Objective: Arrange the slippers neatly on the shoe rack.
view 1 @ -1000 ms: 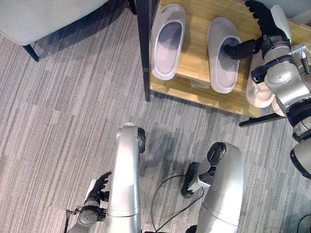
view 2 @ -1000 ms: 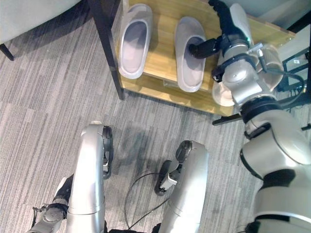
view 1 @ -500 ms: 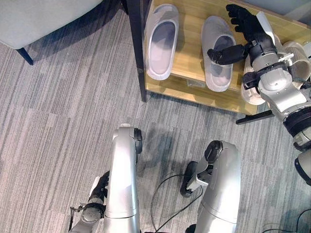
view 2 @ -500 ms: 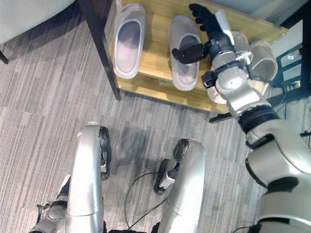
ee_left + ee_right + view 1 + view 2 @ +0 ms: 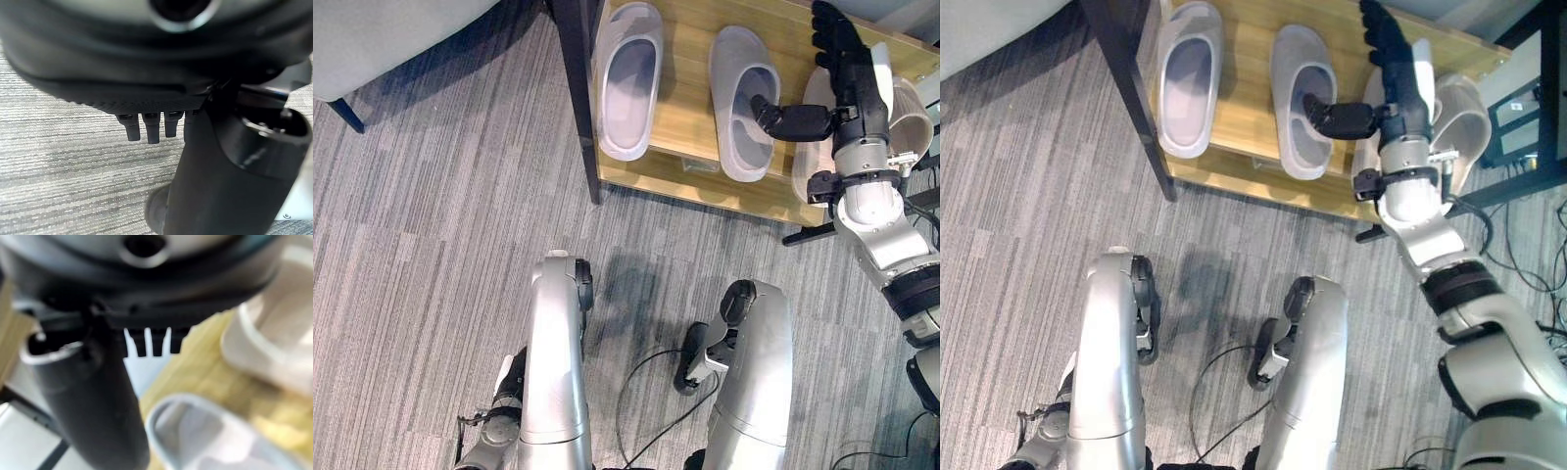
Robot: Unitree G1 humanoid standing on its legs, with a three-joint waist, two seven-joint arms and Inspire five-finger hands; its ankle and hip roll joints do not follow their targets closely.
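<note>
Two grey slippers lie side by side, toes away from me, on the wooden shoe rack [image 5: 690,122]: the left one [image 5: 626,78] and the right one [image 5: 742,103]. Two white slippers [image 5: 811,147] [image 5: 911,110] sit at the rack's right end. My right hand [image 5: 850,73] hovers open over the nearer white slipper, fingers straight and pointing away. Its thumb [image 5: 793,119] reaches sideways to the right grey slipper's opening. In the right wrist view the fingertips [image 5: 151,346] point past that grey slipper [image 5: 210,440] and a white one [image 5: 274,352]. My left hand [image 5: 512,377] hangs low by the carpet, fingers [image 5: 146,129] relaxed.
A dark post [image 5: 570,93] stands at the rack's left front corner. A pale armchair [image 5: 401,29] on a dark leg [image 5: 342,113] stands at the far left. Black frame legs [image 5: 813,233] show at the rack's right. Grey striped carpet [image 5: 440,245] covers the floor.
The whole view has shifted. My right hand has swung to the right, from above the right grey slipper to above the white slipper, with the thumb still at the grey slipper's right side.
</note>
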